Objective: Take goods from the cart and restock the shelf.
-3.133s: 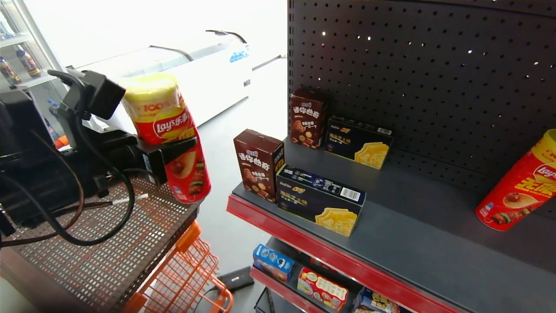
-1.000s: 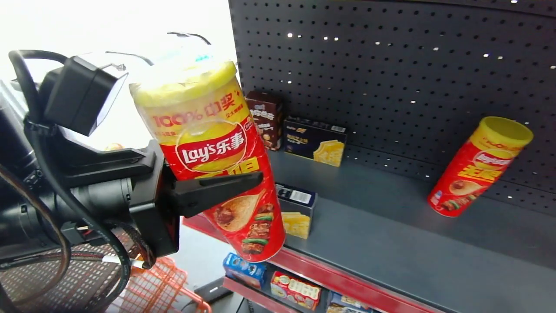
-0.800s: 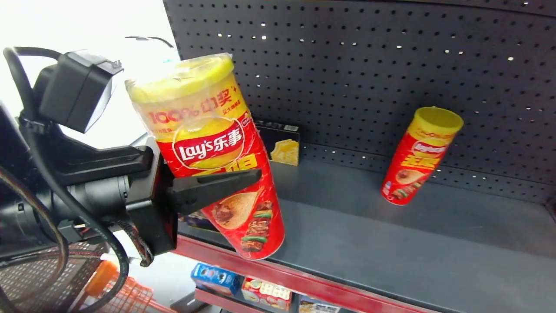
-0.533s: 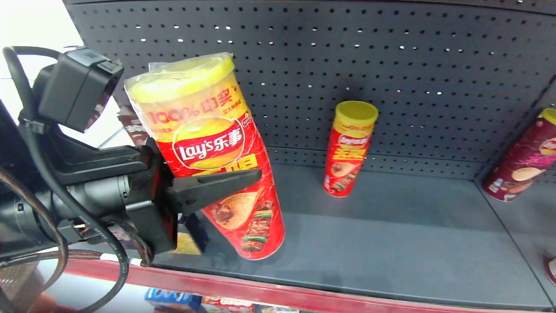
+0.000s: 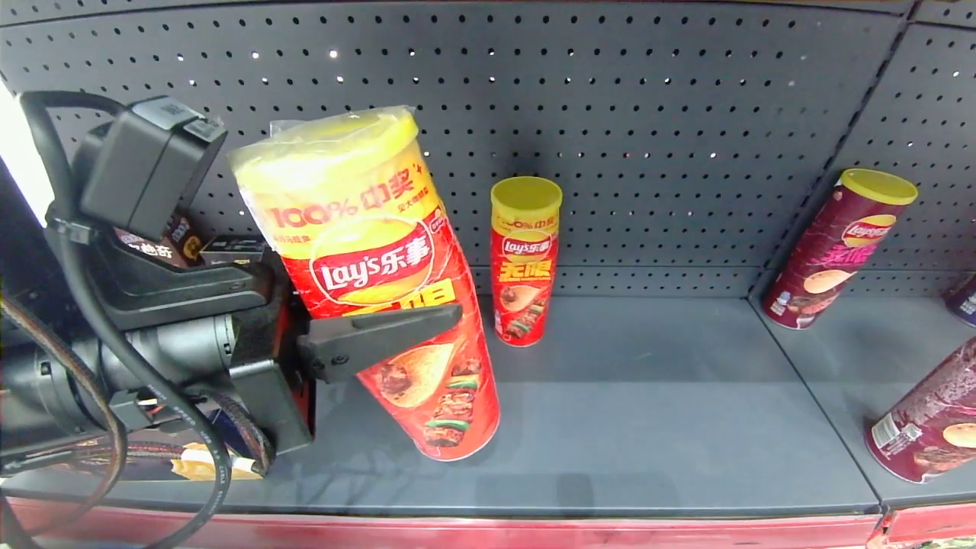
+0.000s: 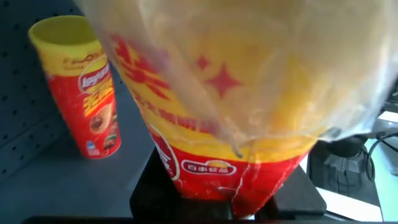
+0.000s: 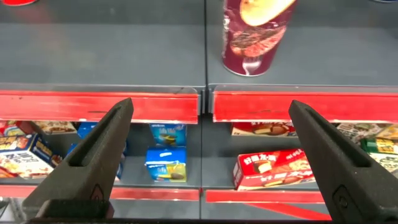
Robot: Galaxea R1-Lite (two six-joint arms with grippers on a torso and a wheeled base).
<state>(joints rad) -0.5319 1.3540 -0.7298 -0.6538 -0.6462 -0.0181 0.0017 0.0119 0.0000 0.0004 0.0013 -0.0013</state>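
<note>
Clamping the chips can [image 5: 366, 259] mid-body, left fingers [image 5: 381, 339] hold it tilted, base near the shelf [image 5: 648, 412] front, twin can [image 5: 524, 259] upright further back-right; right fingers [image 7: 93, 168] spread, low by shelf edge.

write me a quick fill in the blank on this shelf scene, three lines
1. The left pincer is shut on a red chip can with a ____ lid.
2. The second red can stands ____ on the shelf.
3. The right pincer has its jaws ____.
Missing words: yellow; upright; open.
</note>
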